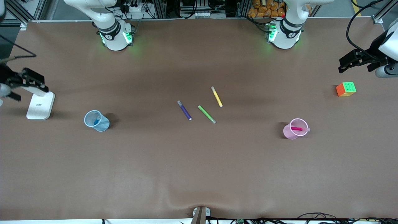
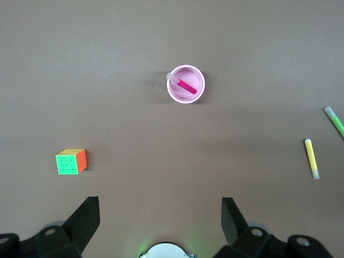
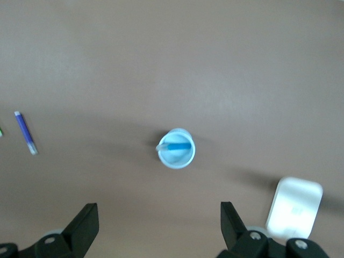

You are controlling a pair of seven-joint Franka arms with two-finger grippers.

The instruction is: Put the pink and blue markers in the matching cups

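Brown surface [image 1: 199, 174] carries both cups well apart. At the left arm's end the pink marker [image 1: 299, 128] rests in the pink cup [image 1: 291, 132]; at the right arm's end the blue marker [image 1: 97, 120] rests in the blue cup [image 1: 96, 121]. Each tool hovers wide and empty, away from its cup: left tool [image 1: 357, 62] near a colour cube [image 1: 346, 89], right tool [image 1: 29, 81] over a white stand [image 1: 40, 107].
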